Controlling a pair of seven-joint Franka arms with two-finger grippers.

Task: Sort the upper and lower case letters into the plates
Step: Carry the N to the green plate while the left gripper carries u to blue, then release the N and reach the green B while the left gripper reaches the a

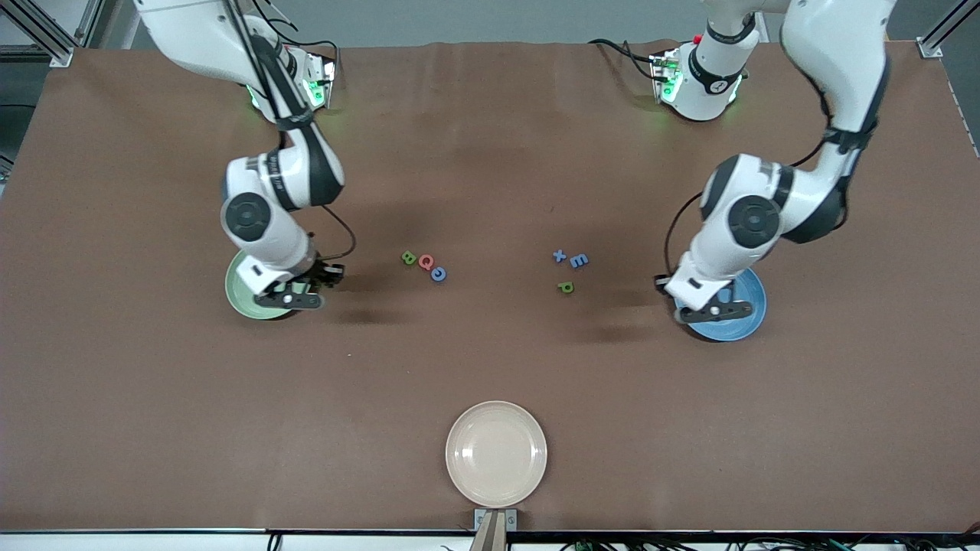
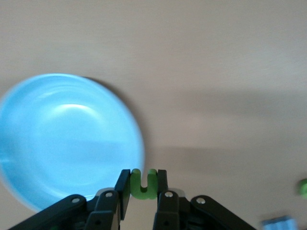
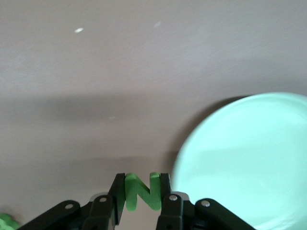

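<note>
Left pincer (image 2: 143, 191) pinching green u (image 2: 143, 184), up in air by rim of blue plate (image 1: 746, 325), at left arm's end of table (image 1: 490, 153).

Right pincer (image 3: 142, 201) pinching green N (image 3: 141, 191), up in air by rim of pale green plate (image 1: 239, 295), at right arm's end.

On table between plates: green B (image 1: 409, 258), red Q (image 1: 426, 262), blue C (image 1: 439, 274) in touching row; blue x (image 1: 560, 256) beside blue m (image 1: 579, 260); green p (image 1: 566, 287) nearer front camera than both.

Cream plate (image 1: 496, 454) near table's front edge, well apart from letters.
</note>
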